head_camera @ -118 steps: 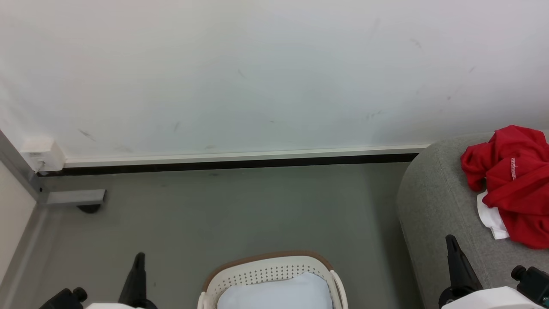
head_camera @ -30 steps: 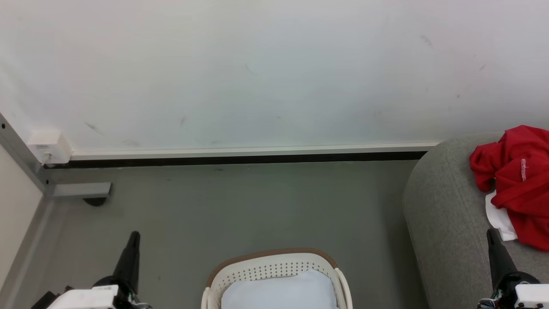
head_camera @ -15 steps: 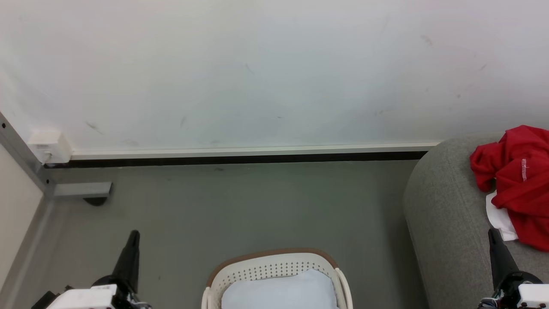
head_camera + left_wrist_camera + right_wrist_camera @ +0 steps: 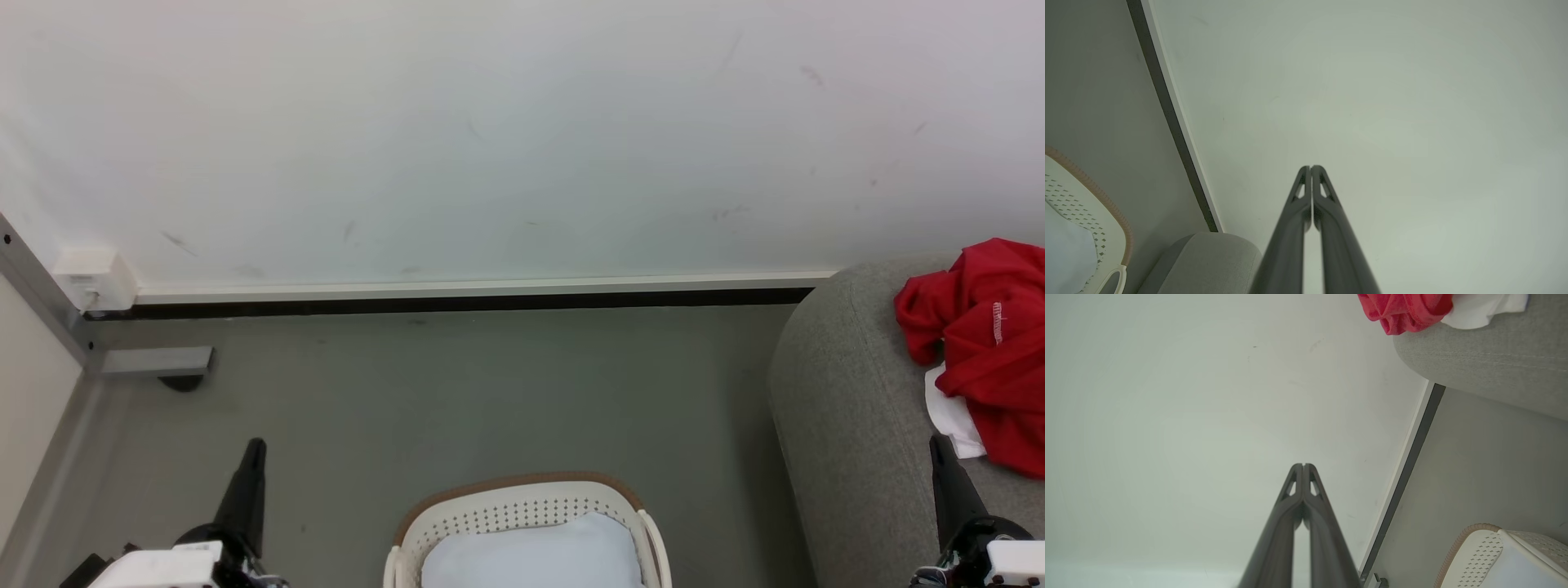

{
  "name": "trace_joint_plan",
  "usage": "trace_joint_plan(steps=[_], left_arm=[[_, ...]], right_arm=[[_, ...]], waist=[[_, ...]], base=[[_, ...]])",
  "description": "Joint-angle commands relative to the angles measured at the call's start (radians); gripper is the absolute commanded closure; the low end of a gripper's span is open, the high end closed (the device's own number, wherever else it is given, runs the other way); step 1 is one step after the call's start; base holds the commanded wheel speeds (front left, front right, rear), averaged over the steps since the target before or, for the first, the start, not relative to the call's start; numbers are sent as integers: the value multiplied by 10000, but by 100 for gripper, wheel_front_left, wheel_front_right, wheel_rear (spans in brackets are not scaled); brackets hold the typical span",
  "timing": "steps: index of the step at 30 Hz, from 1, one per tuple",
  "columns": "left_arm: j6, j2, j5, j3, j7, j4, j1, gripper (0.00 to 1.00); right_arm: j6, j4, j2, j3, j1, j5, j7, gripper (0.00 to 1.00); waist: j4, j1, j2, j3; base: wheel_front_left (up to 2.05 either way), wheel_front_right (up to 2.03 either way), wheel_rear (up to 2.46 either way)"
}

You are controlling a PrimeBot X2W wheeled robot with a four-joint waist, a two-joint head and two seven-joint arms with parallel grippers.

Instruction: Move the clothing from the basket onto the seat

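- Left gripper (image 4: 254,451) first, in the head view: it sits low at the lower left over the grey floor (image 4: 490,392), one dark profile pointing up, well apart from everything and carrying nothing.
- Right gripper (image 4: 939,447) is at the lower right, its dark tip in front of the seat (image 4: 841,408) and just below the clothing's white edge; from this view I can't tell whether it touches either.
- Red clothing (image 4: 988,351) lies crumpled on the seat's top at the right edge, a white panel poking out underneath.
- Down at bottom centre is the basket (image 4: 514,483), brown rim and perforated wall, with a pale bundle (image 4: 531,555) inside and no red fabric visible in it.
- Behind it all runs the white wall (image 4: 490,147), with a small white box (image 4: 90,278) at its left end.
- Over to the left wrist view: the left gripper (image 4: 1311,167) has its fingers pressed together tip to tip, nothing between them, aimed at the wall.
- Basket (image 4: 1069,200) sits at the lower left with the pale bundle (image 4: 1065,253), and the seat (image 4: 1208,261) rounds in along the bottom.
- Right wrist view now: the right gripper (image 4: 1303,465) is also closed tight and empty, pointed at bare wall.
- Clothing (image 4: 1404,310) sits on the seat (image 4: 1486,363) at the top right; the basket (image 4: 1478,555) peeks in at the lower right corner.
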Motion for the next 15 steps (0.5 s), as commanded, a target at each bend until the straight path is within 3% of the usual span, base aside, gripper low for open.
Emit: trace_joint_plan(steps=[1, 15], left_arm=[[-57, 20, -138, 23, 38, -36, -86, 100], [-52, 20, -139, 22, 37, -36, -86, 100]], right_arm=[[-21, -41, 18, -37, -108, -33, 53, 100], [-21, -40, 32, -58, -110, -53, 52, 100]], waist=[[-1, 0, 0, 0], [-1, 0, 0, 0]], base=[[0, 0, 0], [0, 0, 0]])
